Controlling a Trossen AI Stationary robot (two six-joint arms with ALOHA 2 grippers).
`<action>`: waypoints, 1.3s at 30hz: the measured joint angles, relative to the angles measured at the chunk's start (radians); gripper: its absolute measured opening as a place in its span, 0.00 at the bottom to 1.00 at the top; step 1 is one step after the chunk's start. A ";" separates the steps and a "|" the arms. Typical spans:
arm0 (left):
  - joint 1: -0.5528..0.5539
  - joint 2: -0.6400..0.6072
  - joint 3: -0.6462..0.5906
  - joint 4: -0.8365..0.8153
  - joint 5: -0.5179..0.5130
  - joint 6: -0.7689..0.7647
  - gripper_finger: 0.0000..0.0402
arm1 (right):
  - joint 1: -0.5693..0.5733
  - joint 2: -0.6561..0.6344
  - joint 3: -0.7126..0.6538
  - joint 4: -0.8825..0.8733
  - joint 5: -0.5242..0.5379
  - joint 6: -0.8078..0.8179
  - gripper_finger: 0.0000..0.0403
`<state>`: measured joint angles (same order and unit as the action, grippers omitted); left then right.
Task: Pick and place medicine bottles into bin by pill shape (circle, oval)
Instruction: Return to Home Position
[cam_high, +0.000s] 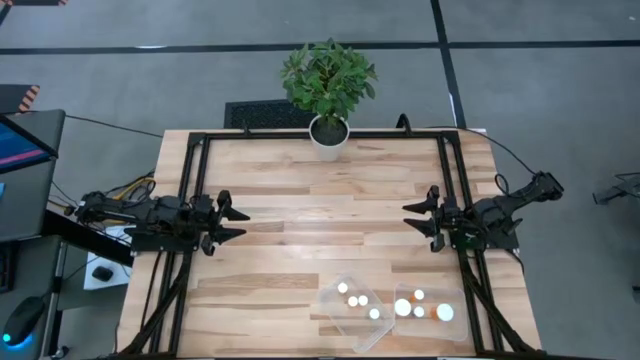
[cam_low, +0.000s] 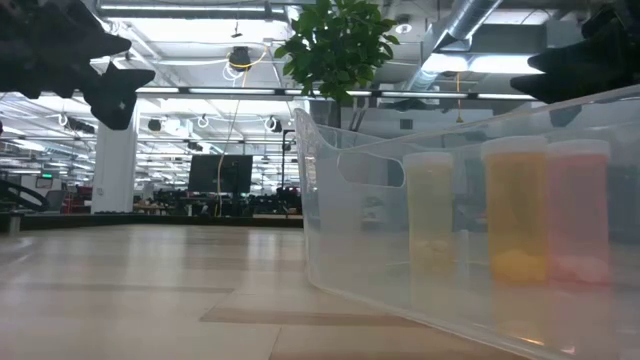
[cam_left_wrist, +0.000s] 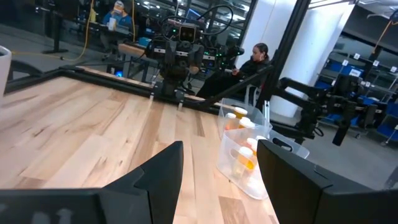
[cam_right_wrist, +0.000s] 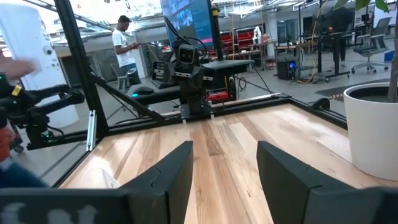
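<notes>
Two clear plastic bins stand near the table's near edge, right of the middle. The left bin (cam_high: 355, 308) holds four white-capped medicine bottles (cam_high: 358, 300). The right bin (cam_high: 432, 308) holds several, some amber (cam_low: 516, 215). My left gripper (cam_high: 238, 222) hovers open at the table's left edge, pointing level toward the right. My right gripper (cam_high: 412, 219) hovers open at the right edge, pointing level toward the left. Nothing lies between either pair of fingers.
A potted plant in a white pot (cam_high: 328, 135) stands at the middle of the far edge. A black frame (cam_high: 320, 135) runs along the table's far, left and right sides. The bare wooden top (cam_high: 320, 220) spreads between the two arms. People show in the room beyond.
</notes>
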<state>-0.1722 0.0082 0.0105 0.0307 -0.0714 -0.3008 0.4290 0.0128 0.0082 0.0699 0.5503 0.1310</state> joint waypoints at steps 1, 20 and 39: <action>0.000 0.000 0.000 0.000 0.000 0.000 0.49 | 0.000 0.000 0.000 0.000 0.000 0.000 0.47; 0.000 0.000 0.000 0.000 0.002 0.000 0.49 | 0.000 0.000 0.000 -0.001 -0.001 0.000 0.46; 0.000 0.000 0.000 0.000 0.000 0.000 0.49 | 0.000 0.000 -0.001 -0.001 -0.001 0.000 0.47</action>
<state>-0.1722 0.0082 0.0101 0.0307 -0.0711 -0.3011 0.4294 0.0128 0.0074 0.0693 0.5491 0.1313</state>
